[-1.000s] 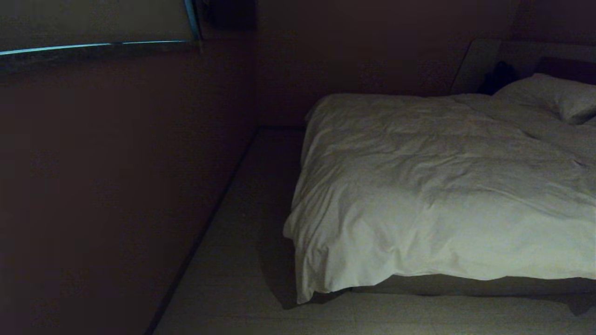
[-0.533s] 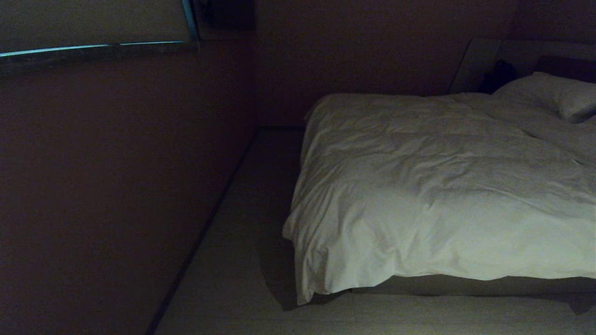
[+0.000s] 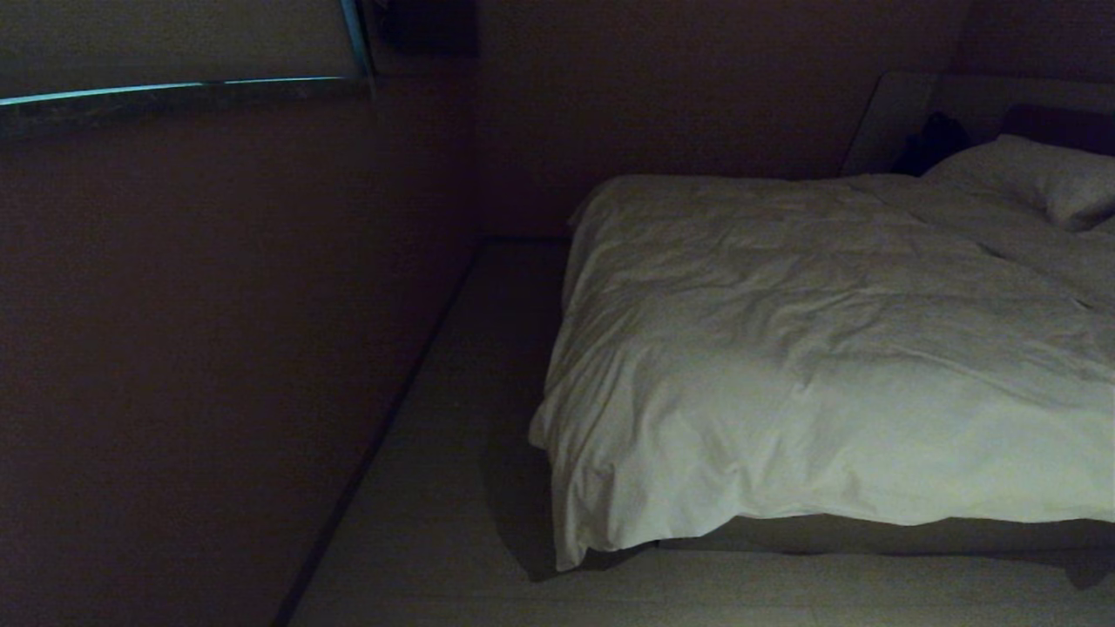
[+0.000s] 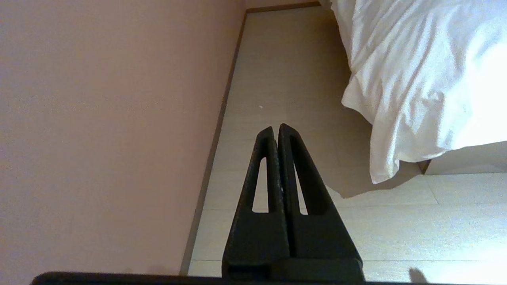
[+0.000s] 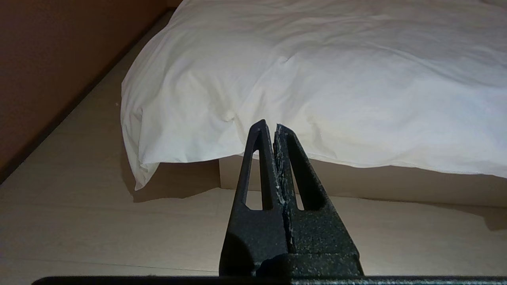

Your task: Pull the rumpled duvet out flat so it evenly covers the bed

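Both claws clenched, empty: left claw (image 4: 276, 128), right claw (image 5: 268, 126). White puffy creased duvet (image 5: 317, 79) lies ahead of right claw, draped over low bed (image 5: 396, 182). Soft, light, prob bunches; I'd pinch hanging corner (image 5: 138, 180).

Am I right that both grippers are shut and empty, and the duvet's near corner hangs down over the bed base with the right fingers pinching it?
Not quite: the right gripper pinches nothing. The right wrist view shows it short of the duvet. The rest is correct.
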`<state>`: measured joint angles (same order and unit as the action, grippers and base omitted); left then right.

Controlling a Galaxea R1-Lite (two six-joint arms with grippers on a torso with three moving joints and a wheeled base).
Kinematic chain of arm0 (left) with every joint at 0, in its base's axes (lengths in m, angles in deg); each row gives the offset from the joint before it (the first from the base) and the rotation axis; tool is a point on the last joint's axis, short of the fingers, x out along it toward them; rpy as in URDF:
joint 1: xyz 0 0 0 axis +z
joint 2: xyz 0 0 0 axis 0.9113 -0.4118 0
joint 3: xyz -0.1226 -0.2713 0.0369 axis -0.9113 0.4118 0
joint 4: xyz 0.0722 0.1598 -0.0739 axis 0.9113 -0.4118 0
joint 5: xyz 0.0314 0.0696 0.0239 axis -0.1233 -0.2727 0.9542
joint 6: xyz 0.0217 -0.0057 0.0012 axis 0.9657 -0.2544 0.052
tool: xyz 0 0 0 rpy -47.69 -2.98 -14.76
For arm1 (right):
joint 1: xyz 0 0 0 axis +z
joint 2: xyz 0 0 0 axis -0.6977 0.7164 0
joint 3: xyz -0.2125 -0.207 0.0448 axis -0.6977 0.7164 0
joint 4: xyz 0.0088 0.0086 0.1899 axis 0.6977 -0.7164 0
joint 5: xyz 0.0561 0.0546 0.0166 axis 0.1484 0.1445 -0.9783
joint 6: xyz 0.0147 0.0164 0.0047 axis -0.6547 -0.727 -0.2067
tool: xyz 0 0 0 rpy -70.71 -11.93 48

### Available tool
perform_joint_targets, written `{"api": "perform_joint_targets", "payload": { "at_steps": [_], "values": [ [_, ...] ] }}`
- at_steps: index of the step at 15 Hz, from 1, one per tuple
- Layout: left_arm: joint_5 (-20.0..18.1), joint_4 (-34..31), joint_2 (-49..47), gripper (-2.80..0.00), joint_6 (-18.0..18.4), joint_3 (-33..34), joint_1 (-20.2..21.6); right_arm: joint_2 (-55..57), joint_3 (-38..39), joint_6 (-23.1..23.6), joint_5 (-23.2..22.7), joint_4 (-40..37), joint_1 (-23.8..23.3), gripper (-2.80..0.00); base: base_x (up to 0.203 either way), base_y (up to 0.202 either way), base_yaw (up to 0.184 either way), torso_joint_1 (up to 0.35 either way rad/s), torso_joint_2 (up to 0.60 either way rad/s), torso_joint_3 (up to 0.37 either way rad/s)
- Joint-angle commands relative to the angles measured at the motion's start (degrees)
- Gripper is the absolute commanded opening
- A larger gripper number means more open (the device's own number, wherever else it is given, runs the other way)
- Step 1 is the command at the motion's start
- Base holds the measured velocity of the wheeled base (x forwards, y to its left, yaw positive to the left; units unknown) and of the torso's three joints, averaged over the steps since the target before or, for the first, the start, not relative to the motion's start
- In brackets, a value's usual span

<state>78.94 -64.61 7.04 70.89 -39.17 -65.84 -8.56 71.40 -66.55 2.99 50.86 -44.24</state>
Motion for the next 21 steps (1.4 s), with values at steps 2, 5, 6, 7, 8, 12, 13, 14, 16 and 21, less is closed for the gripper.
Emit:
{"api": "perform_joint_targets", "payload": {
  "at_steps": [2,5,6,7,8,12,13,14,16,21],
  "values": [
    [0.0,0.0,0.0,-2.80,0.0,0.0,0.0,0.0,0.0,0.0,0.0,0.0,0.0,-2.80,0.000,0.000,0.000,0.000,0.00,0.000],
    [0.0,0.0,0.0,-2.80,0.0,0.0,0.0,0.0,0.0,0.0,0.0,0.0,0.0,-2.80,0.000,0.000,0.000,0.000,0.00,0.000],
    [0.0,0.0,0.0,-2.80,0.0,0.0,0.0,0.0,0.0,0.0,0.0,0.0,0.1,-2.80,0.000,0.000,0.000,0.000,0.00,0.000],
    [0.0,0.0,0.0,-2.80,0.0,0.0,0.1,0.0,0.0,0.0,0.0,0.0,0.0,-2.80,0.000,0.000,0.000,0.000,0.00,0.000],
    [0.0,0.0,0.0,-2.80,0.0,0.0,0.0,0.0,0.0,0.0,0.0,0.0,0.0,-2.80,0.000,0.000,0.000,0.000,0.00,0.000],
    [0.0,0.0,0.0,-2.80,0.0,0.0,0.0,0.0,0.0,0.0,0.0,0.0,0.0,-2.80,0.000,0.000,0.000,0.000,0.00,0.000],
    [0.0,0.0,0.0,-2.80,0.0,0.0,0.0,0.0,0.0,0.0,0.0,0.0,0.0,-2.80,0.000,0.000,0.000,0.000,0.00,0.000],
    [0.0,0.0,0.0,-2.80,0.0,0.0,0.0,0.1,0.0,0.1,-0.1,-0.1,0.0,-2.80,0.000,0.000,0.000,0.000,0.00,0.000],
    [0.0,0.0,0.0,-2.80,0.0,0.0,0.1,0.1,0.0,0.0,0.0,-0.2,0.0,-2.80,0.000,0.000,0.000,0.000,0.00,0.000],
    [0.0,0.0,0.0,-2.80,0.0,0.0,0.0,0.1,0.0,0.1,0.0,-0.2,0.0,-2.80,0.000,0.000,0.000,0.000,0.00,0.000]
  ]
}}
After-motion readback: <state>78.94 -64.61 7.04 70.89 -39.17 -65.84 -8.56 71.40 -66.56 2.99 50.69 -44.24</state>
